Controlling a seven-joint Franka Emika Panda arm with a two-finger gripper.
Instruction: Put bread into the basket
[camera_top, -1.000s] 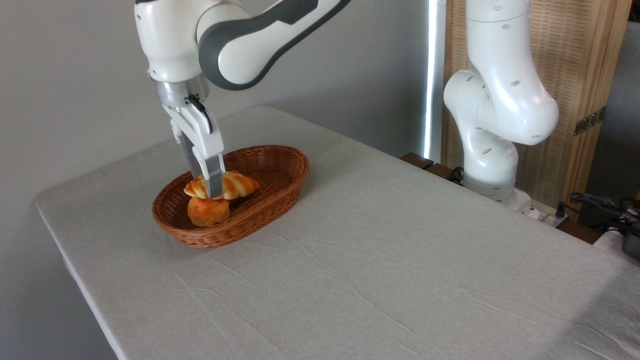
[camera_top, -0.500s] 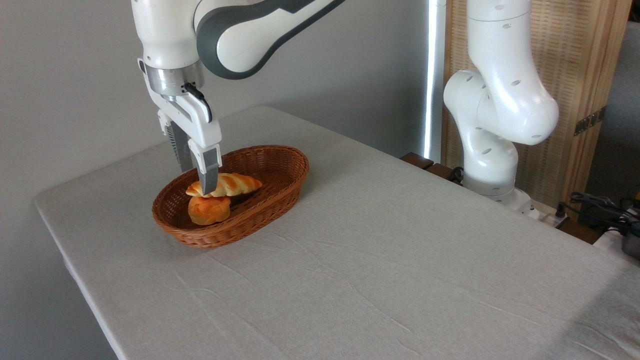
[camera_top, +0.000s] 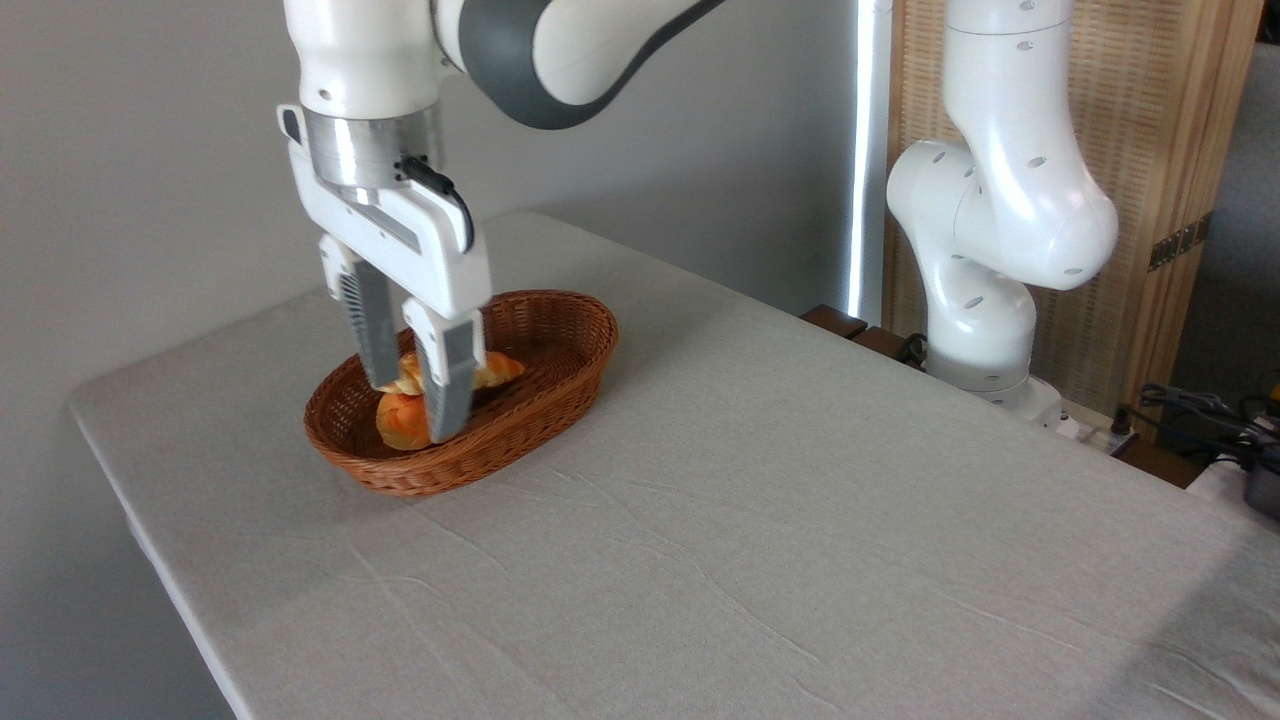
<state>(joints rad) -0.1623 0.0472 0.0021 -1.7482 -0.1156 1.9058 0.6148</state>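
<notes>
The oval brown wicker basket (camera_top: 560, 312) sits on the left part of the table. The long braided bread (camera_top: 498, 370) lies inside it, partly resting on a small round bun (camera_top: 398, 424). My gripper (camera_top: 413, 410) hangs open in front of the basket, with nothing between its fingers. Its two grey fingers (camera_top: 372, 335) hide the middle of the bread and part of the bun. I cannot tell how far above the basket the fingertips are.
The table is covered with a wrinkled light grey cloth (camera_top: 750, 520). The arm's white base (camera_top: 985, 300) stands at the back right edge beside a wooden screen (camera_top: 1160, 150). Cables (camera_top: 1200, 410) lie at the far right. The table's left edge (camera_top: 130, 500) is close to the basket.
The fingers have let go of the bread and spread apart. The gripper has turned and come away from the bread, which still lies in the basket on the bun.
</notes>
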